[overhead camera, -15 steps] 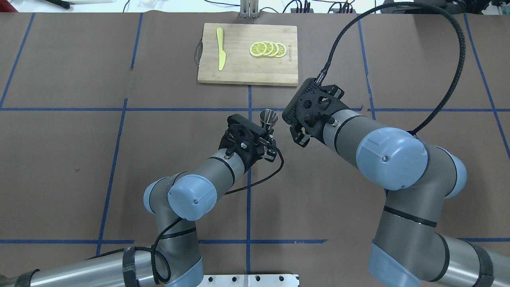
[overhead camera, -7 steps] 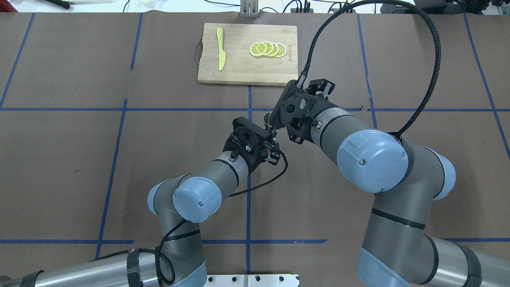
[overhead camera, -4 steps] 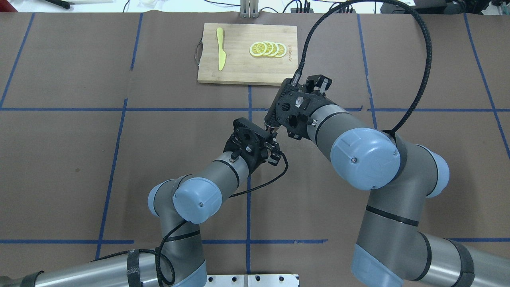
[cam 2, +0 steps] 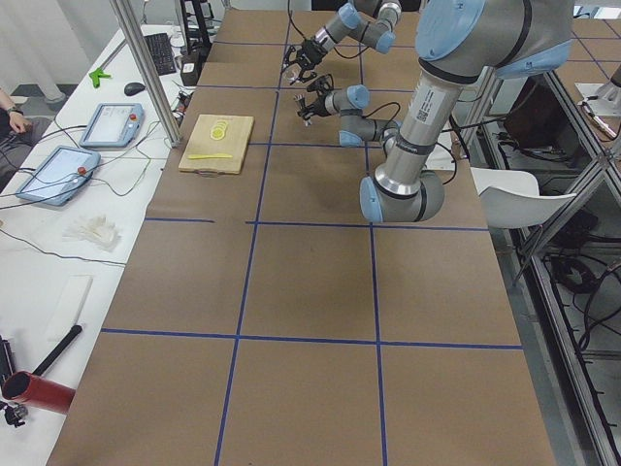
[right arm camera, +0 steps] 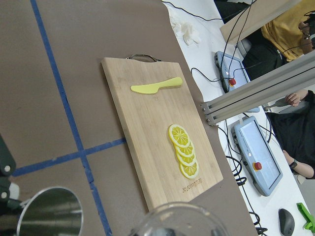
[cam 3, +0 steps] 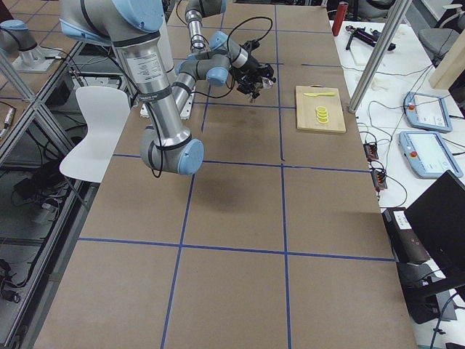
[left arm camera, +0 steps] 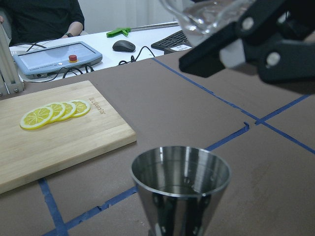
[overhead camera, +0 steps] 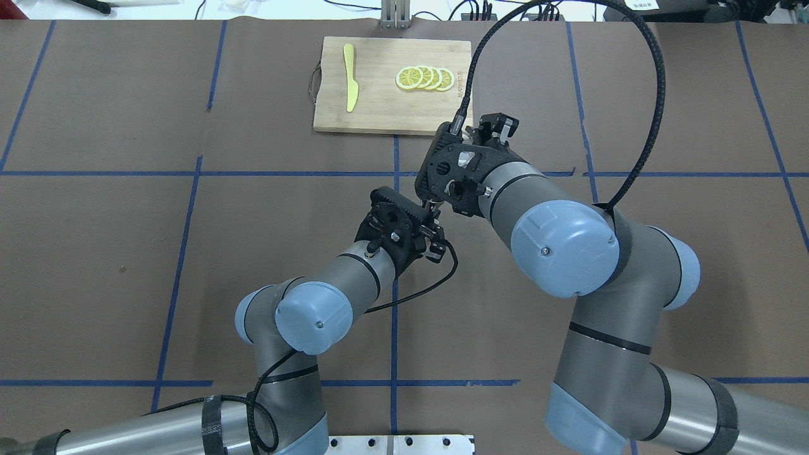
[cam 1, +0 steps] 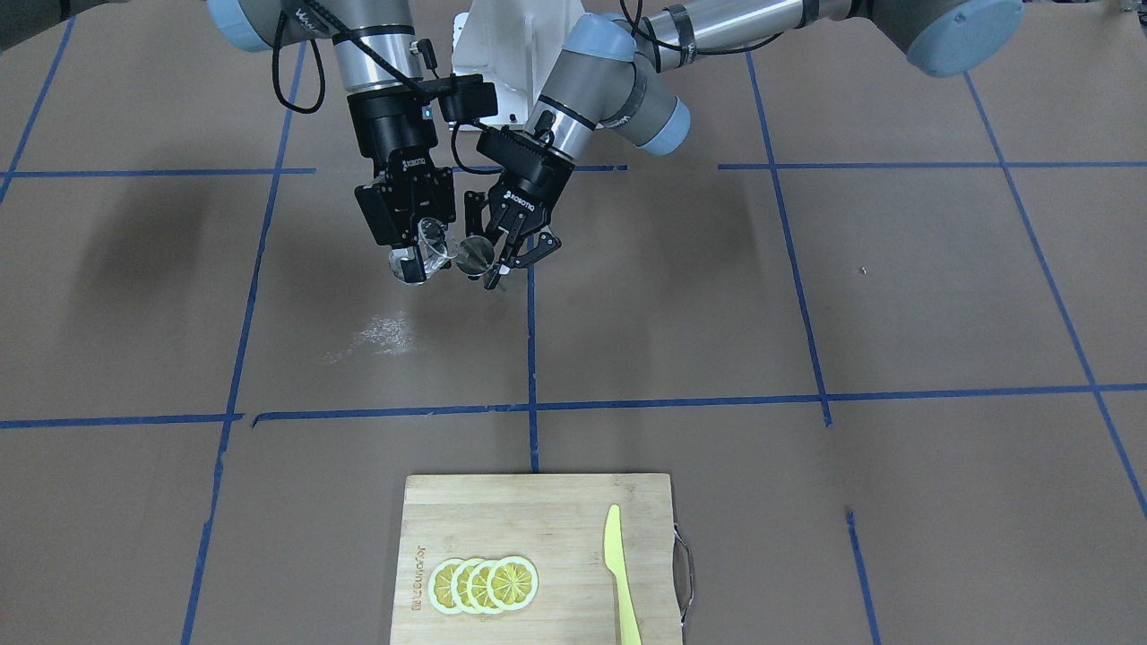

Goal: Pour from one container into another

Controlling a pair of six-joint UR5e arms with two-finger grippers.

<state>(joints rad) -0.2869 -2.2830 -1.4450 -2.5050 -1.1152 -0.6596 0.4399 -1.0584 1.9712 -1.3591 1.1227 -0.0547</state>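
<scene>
My left gripper (cam 1: 490, 262) is shut on the steel jigger (cam 1: 471, 255) and holds it upright a little above the table. In the left wrist view the jigger (left arm camera: 181, 183) fills the foreground with its mouth open upward. My right gripper (cam 1: 414, 265) is shut on the clear glass measuring cup (cam 1: 435, 250), right beside the jigger. The glass cup (left arm camera: 206, 14) hangs tilted above and to the right of the jigger's mouth. No stream shows between them. In the overhead view the right wrist (overhead camera: 452, 170) hides both containers.
A wooden cutting board (cam 1: 547, 511) lies across the table from the robot, with lemon slices (cam 1: 484, 584) and a yellow knife (cam 1: 620, 573) on it. A whitish smear (cam 1: 385, 333) marks the brown paper near the grippers.
The right arm has swung left and forward over the jigger, covering it in the overhead view. The left gripper shifted slightly right and has held still since.
</scene>
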